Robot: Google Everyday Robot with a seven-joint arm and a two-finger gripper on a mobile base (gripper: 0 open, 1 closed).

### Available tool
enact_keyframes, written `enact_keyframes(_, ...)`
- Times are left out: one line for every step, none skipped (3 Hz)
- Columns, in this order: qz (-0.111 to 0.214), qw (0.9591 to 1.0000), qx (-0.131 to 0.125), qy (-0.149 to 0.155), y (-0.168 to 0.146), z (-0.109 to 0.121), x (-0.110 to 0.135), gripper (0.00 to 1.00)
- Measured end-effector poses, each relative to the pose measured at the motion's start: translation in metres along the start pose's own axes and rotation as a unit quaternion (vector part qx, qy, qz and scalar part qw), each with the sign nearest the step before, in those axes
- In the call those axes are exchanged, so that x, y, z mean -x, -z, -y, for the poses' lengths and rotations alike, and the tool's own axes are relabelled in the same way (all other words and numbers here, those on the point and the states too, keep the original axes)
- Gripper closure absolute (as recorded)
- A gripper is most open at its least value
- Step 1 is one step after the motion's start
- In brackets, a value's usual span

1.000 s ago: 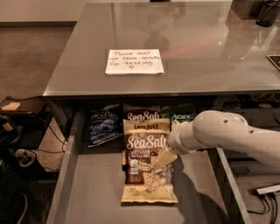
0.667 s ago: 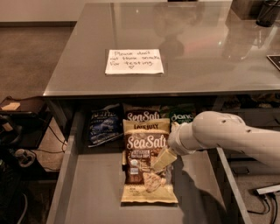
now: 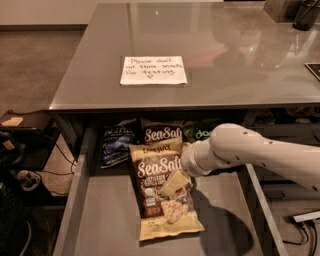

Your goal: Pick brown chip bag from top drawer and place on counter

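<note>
The brown chip bag (image 3: 159, 192), dark brown with white "SeaSalt" lettering and cream-yellow ends, lies lengthwise in the middle of the open top drawer (image 3: 100, 220). My gripper (image 3: 173, 183) reaches in from the right on a white arm and sits on the middle of the bag, still wide open. The bag's top end is tipped up a little toward the back. The glossy grey counter (image 3: 240, 65) spans above the drawer and bears a white handwritten note (image 3: 153, 70).
At the drawer's back lie a dark blue bag (image 3: 117, 145), a smaller brown SeaSalt bag (image 3: 162, 132) and a green bag (image 3: 202, 133), half under the counter edge. Dark objects stand at the counter's far right corner (image 3: 305, 14). A shelf with cables (image 3: 20, 150) is on the left.
The arm has shifted slightly left, and the brown chip bag has moved with it. The bag's top end has moved slightly toward the front and a little to the left.
</note>
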State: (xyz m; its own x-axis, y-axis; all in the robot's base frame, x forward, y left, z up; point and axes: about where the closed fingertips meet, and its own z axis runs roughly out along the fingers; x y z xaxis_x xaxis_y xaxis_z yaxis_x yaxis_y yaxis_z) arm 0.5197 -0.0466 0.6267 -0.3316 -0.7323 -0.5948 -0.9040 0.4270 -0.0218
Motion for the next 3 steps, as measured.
enact_keyframes(0.017,0.9994,0.029,0.002,-0.008,-0.015,0.022,0.19)
enact_keyframes(0.013,0.9994,0.029,0.012,-0.007,-0.023,0.033,0.43)
enact_keyframes(0.009,0.9995,0.024,0.018,-0.003,-0.026,0.037,0.64)
